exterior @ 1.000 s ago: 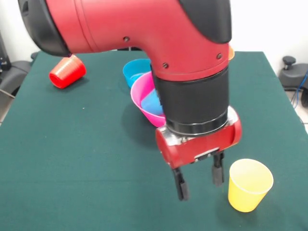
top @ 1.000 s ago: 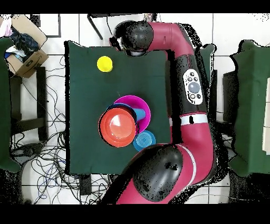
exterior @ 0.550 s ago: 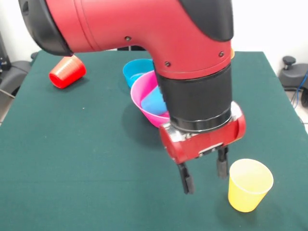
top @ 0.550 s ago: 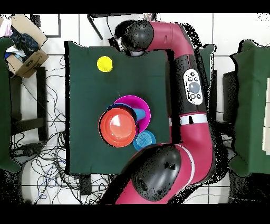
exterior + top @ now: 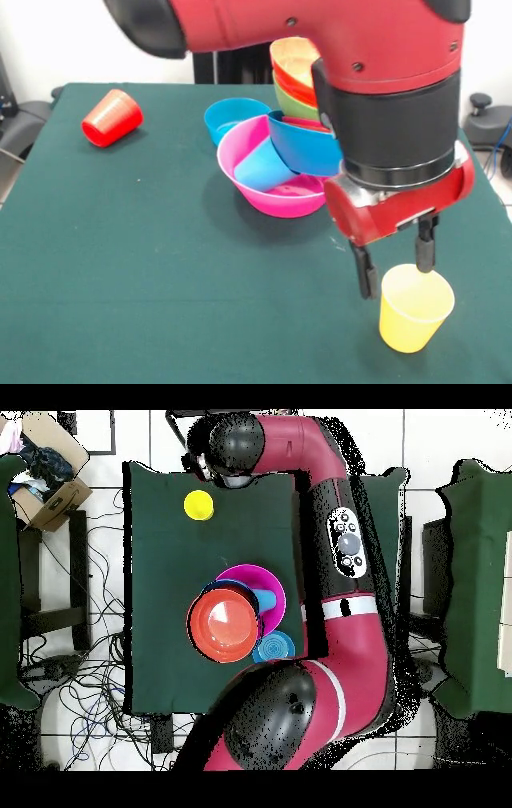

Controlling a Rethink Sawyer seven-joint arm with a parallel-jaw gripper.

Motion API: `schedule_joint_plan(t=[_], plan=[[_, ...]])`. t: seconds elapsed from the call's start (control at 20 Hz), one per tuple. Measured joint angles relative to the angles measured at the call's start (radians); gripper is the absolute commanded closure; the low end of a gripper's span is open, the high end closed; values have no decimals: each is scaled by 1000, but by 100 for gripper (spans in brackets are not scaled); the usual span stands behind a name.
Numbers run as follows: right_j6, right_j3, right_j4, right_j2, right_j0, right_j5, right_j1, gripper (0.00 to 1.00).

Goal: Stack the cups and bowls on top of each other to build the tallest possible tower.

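- Yellow cup [image 5: 415, 308] stood upright near a table [image 5: 120, 240] corner.
- Gripper [image 5: 396, 268] hung beside it, fingers spread apart.
- Tower [image 5: 292, 152] sat mid-table in the pink bowl [image 5: 264, 196].

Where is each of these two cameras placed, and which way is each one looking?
Front view: sits high across the green table, facing the robot; the red and black arm and its open gripper hang beside the glossy yellow plastic cup.
Overhead view: sits above, looking straight down; the whole arm curves along the table's edge.
Both show the yellow cup, the large pink plastic bowl and the bowls piled in it.
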Motion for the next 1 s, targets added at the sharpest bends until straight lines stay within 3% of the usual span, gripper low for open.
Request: schedule_joint_plan(t=[1.0], plan=[[0,100,0,-129,9,-154,-7,0]])
